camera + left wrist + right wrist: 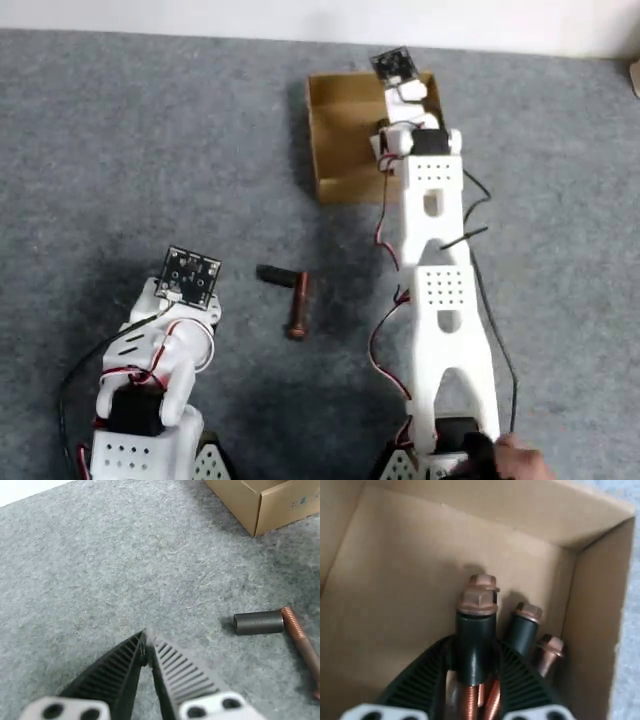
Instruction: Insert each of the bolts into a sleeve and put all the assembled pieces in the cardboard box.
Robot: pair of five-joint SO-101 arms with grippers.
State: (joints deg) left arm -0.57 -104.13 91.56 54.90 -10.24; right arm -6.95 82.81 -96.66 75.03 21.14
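Note:
My right arm (435,240) stretches out over the cardboard box (325,150). Inside the box, my right gripper (475,647) is shut on an assembled piece (476,630), a black sleeve with a copper bolt through it, head pointing away. More assembled pieces (524,627) lie beside it against the box wall (595,610). On the carpet a loose black sleeve (272,275) (258,622) lies touching a loose copper bolt (299,305) (302,647). My left gripper (148,644) is shut with nothing in it, hanging over bare carpet short of the sleeve; the left arm (165,340) stands at the near left.
Grey carpet (120,150) covers the whole table. The box corner (260,510) lies beyond the loose sleeve in the left wrist view. Red and black cables (385,330) hang along the right arm.

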